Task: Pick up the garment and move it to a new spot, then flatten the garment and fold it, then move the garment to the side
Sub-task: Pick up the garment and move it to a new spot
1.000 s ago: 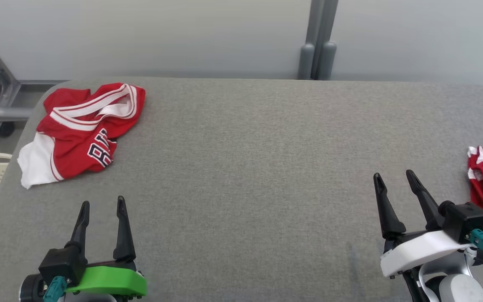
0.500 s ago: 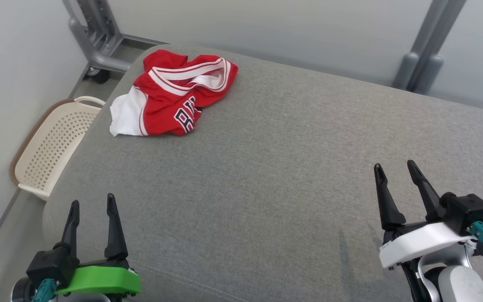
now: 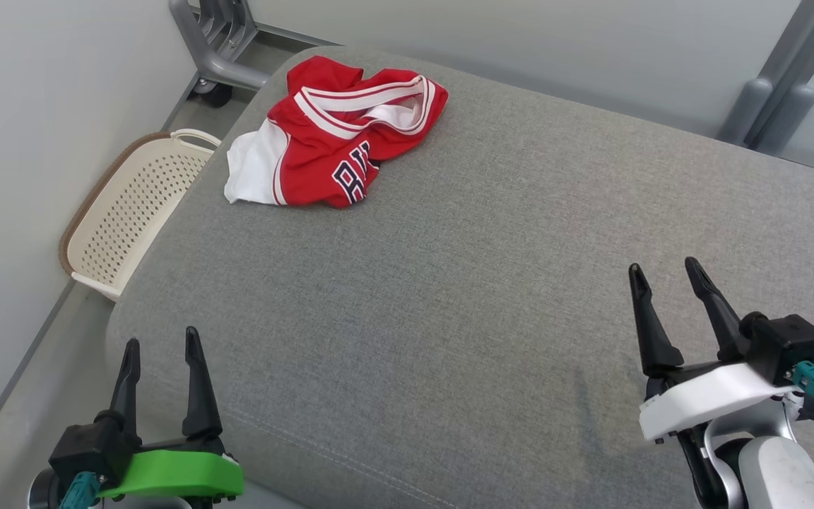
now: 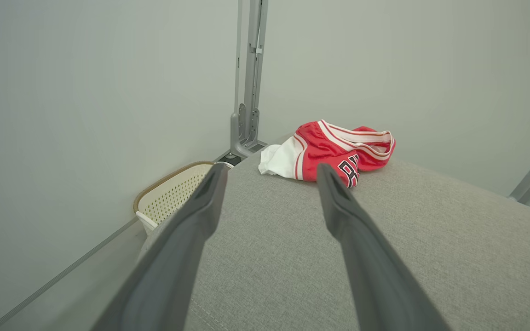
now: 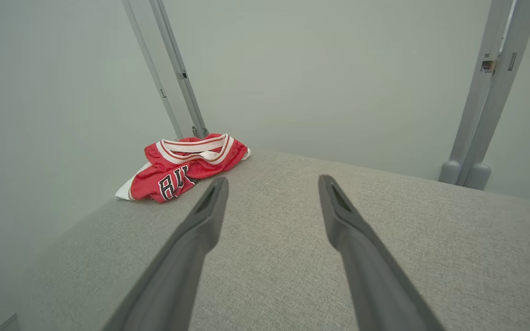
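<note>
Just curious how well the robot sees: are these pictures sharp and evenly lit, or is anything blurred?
Head view: soft, even light, no glare; the red jersey and grey cushion look sharp. Left wrist view: the left gripper looms large and slightly soft up close, the red jersey crisper. Right wrist view: same for the right gripper; shadows barely show.

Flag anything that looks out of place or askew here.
The jersey lies crumpled in a heap instead of flat, near the table's far left corner, close to the edge by the basket on the floor. Nothing looks spilled or damaged.
</note>
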Controlling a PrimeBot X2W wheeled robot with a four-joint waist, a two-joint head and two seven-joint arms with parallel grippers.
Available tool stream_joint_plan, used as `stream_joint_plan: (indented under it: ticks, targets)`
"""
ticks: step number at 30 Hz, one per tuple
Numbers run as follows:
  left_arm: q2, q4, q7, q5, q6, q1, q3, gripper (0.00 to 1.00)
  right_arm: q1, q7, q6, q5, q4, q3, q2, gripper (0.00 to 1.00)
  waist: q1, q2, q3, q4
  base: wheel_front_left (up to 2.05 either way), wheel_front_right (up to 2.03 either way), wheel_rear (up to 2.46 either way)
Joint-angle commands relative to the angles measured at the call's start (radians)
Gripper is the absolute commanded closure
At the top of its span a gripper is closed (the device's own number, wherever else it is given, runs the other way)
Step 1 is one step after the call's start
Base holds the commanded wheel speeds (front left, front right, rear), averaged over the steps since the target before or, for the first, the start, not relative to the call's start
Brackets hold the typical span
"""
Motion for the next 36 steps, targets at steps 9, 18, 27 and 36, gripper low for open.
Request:
stream_joint_plan:
  ticks: [9, 18, 27, 36]
  targets:
    - [0.062, 0.015, 0.023, -0.002, -0.046, -0.171, 0.009, 0.0, -0.024, 0.017, -0.001, -0.035, -0.047, -0.019, -0.003, 0.0, 0.0, 0.0, 0.051, -0.059, 0.0, 0.0, 0.0]
    - [0.187, 0.122, 0.162, -0.025, -0.127, -0.523, 0.02, 0.0, -0.126, 0.061, -0.001, -0.091, -0.113, -0.006, -0.003, 0.0, 0.0, 0.0, 0.196, -0.18, 0.0, 0.0, 0.0]
    - [0.271, 0.332, 0.263, -0.045, -0.173, -0.779, -0.002, 0.0, -0.217, 0.099, -0.001, -0.128, -0.159, 0.032, -0.008, 0.0, 0.0, 0.0, 0.372, -0.3, 0.0, 0.0, 0.0]
    - [0.316, 0.646, 0.279, -0.025, -0.158, -0.986, -0.011, 0.0, -0.272, 0.116, -0.001, -0.142, -0.219, 0.056, -0.021, 0.0, 0.0, 0.0, 0.533, -0.383, 0.0, 0.0, 0.0]
